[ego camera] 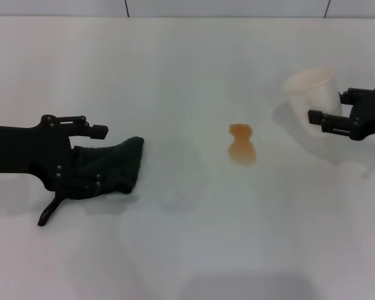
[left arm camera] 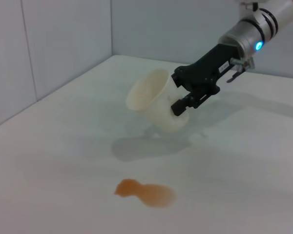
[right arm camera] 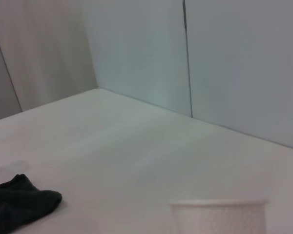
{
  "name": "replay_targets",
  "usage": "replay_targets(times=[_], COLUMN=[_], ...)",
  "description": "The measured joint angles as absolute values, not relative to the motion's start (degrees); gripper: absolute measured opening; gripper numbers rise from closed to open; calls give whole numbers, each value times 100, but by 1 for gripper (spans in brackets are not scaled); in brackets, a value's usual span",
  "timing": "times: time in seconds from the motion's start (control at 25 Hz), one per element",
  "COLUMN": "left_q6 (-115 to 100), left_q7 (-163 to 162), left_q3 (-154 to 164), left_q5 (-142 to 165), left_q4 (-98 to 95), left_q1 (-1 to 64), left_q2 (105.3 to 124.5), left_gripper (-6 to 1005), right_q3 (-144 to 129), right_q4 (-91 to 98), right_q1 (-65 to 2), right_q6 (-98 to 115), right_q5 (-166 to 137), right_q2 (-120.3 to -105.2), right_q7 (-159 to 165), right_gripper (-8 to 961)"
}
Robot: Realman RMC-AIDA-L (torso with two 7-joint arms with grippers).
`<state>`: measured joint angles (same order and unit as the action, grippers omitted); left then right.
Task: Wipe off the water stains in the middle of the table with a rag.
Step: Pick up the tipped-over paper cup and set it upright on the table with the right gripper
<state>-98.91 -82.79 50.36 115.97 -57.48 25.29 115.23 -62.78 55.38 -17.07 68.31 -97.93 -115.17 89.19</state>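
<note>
The water stains [ego camera: 242, 145] form one small orange-brown patch near the middle of the white table [ego camera: 187, 69]; the left wrist view shows the patch [left arm camera: 145, 191] too. At the left, my left gripper [ego camera: 94, 156] is open over the black rag [ego camera: 122, 162], whose bunched end points toward the stain, well short of it. A thin dark strip hangs from the rag under the gripper. The rag's end [right arm camera: 19, 204] also shows in the right wrist view. At the right, my right gripper [ego camera: 330, 107] is shut on a tilted white paper cup [ego camera: 312, 90].
In the left wrist view the cup [left arm camera: 154, 100] leans with its mouth turned away from the right gripper [left arm camera: 185, 92], beyond the stain. The cup's rim [right arm camera: 219, 217] shows in the right wrist view. Grey wall panels stand behind the table's far edge.
</note>
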Motion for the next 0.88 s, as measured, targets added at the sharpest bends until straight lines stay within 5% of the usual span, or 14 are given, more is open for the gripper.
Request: replay_targets(times=[0.88], left_q6=[-9939], left_q7=[-8131], left_q3=[5036], left_q5=[11431], left_q4=[-5792], left_q1=[2336], left_q2=[11650], left_gripper=[878], right_q3=[-6239], right_q4=[3970], right_q1=[-1589], right_q6=[6457], right_q5=[-8781], right_q2=[-11513], right_q7=[6773], right_gripper=[594])
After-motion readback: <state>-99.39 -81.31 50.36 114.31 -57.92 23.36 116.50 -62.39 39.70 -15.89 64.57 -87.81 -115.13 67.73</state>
